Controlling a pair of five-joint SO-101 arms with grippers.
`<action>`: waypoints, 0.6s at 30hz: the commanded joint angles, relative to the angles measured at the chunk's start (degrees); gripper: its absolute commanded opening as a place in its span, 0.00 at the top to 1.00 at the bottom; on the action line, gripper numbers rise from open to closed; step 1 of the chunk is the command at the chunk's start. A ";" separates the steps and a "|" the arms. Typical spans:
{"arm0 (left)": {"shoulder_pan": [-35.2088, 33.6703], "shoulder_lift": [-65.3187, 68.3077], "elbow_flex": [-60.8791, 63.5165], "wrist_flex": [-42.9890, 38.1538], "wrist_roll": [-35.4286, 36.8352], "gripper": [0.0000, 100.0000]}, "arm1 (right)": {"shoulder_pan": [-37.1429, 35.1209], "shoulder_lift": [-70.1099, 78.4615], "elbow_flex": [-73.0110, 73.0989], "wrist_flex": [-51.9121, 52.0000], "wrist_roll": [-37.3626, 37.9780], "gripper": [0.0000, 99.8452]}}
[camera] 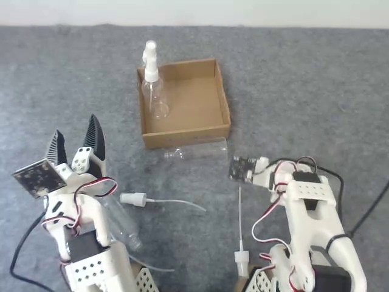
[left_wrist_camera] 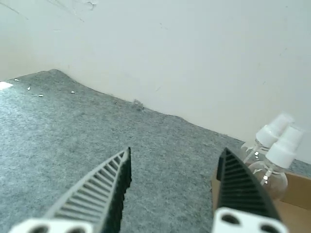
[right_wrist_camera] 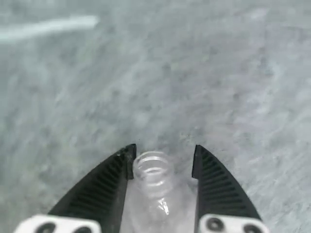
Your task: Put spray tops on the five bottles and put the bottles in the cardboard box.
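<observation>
Right fingers (right_wrist_camera: 114, 184) clamp an uncapped bottle (right_wrist_camera: 153, 170), neck between their tips | left fingers (left_wrist_camera: 104, 189) spread, empty, loose spray top (camera: 134, 199) lying behind them | likely key: keep bottle steady, thread tube straight into neck

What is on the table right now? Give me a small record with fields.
box: cardboard box, two capped bottles in one corner
lying loose: uncapped bottle in front of the box
spray tops: loose on the carpet
left hand: open, holding nothing
right hand: at an open bottle neck
</observation>
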 commanded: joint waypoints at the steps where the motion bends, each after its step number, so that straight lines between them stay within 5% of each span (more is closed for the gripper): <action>1: 0.18 -0.62 -0.31 -1.93 -0.44 0.73 | -2.95 -1.89 -5.45 -0.40 -10.90 0.86; 9: 0.18 -0.62 -0.31 -1.93 -0.44 0.73 | -7.60 -1.89 -7.21 -0.84 -23.82 0.86; 18: 0.18 -0.62 -0.31 -1.93 -0.44 0.73 | -8.57 -1.98 -14.77 8.66 -25.85 0.86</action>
